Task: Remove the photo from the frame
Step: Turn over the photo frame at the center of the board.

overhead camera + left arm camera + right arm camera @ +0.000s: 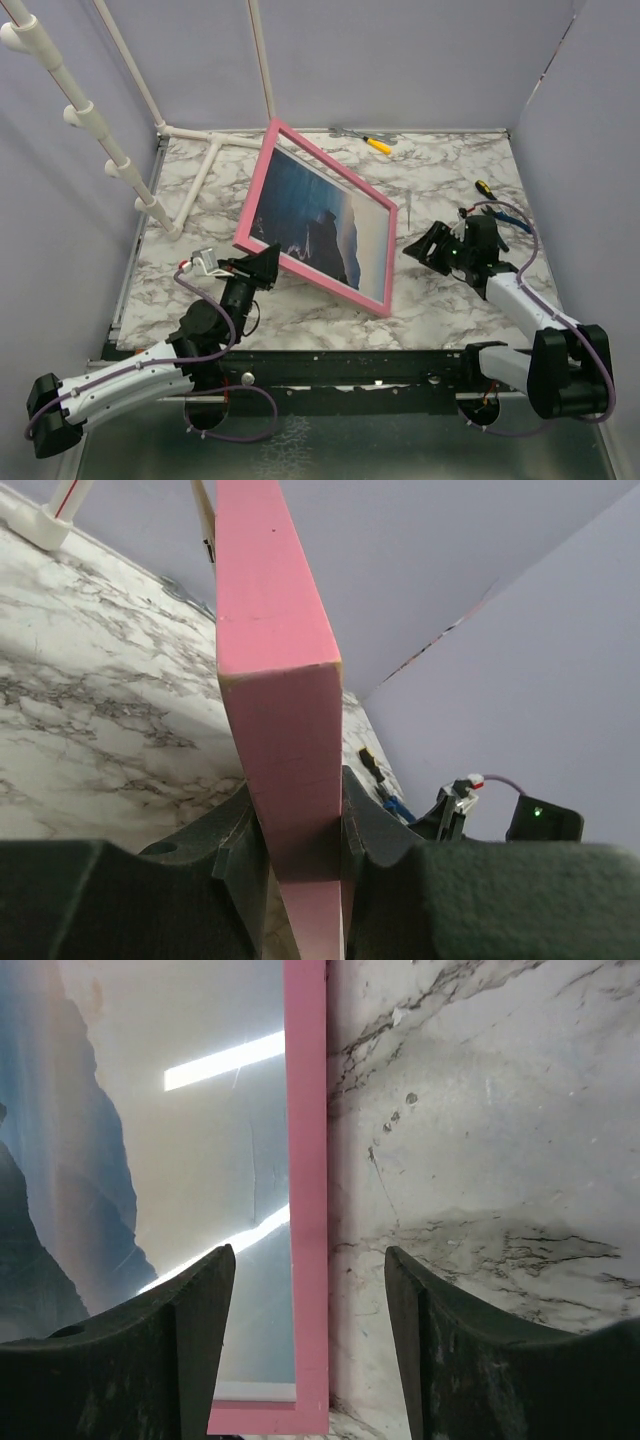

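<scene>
Marble-patterned table point(440, 180) within lilac walls point(400, 60); left hand point(270, 262) grips the frame point(335, 165), right hand point(425, 245) spread open.

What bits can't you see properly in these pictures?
Back of the pink rectangular picture frame: hidden in every view; its front faces the top camera.
Lake-and-mountain photo print: left wrist view shows only the frame's edge, clamped in the left gripper.
Photo's pale area, right wrist view: bright reflected streaks cover it.
Yellow-handled tool, top view: a screwdriver, too small to see in detail.
</scene>
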`<action>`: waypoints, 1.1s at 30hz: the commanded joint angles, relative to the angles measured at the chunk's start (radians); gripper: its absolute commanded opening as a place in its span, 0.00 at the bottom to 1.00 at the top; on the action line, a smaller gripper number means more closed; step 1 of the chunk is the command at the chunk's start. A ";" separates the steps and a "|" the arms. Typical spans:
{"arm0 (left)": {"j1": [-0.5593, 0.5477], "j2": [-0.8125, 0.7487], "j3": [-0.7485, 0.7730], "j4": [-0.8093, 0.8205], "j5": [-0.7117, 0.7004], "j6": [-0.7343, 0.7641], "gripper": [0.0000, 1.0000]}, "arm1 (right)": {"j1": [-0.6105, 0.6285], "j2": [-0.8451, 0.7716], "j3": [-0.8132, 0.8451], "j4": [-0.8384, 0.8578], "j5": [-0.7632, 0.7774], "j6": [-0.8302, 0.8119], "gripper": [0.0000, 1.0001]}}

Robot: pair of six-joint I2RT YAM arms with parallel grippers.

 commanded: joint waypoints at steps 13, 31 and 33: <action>0.001 -0.151 -0.154 -0.126 -0.070 -0.168 0.07 | -0.015 0.266 -0.029 0.223 -0.224 -0.046 0.60; 0.001 -0.114 -0.191 -0.302 -0.147 -0.401 0.23 | -0.002 0.386 0.014 0.216 -0.136 -0.063 0.55; 0.001 -0.115 -0.200 -0.330 -0.159 -0.440 0.23 | -0.002 0.376 0.014 0.205 -0.108 -0.063 0.54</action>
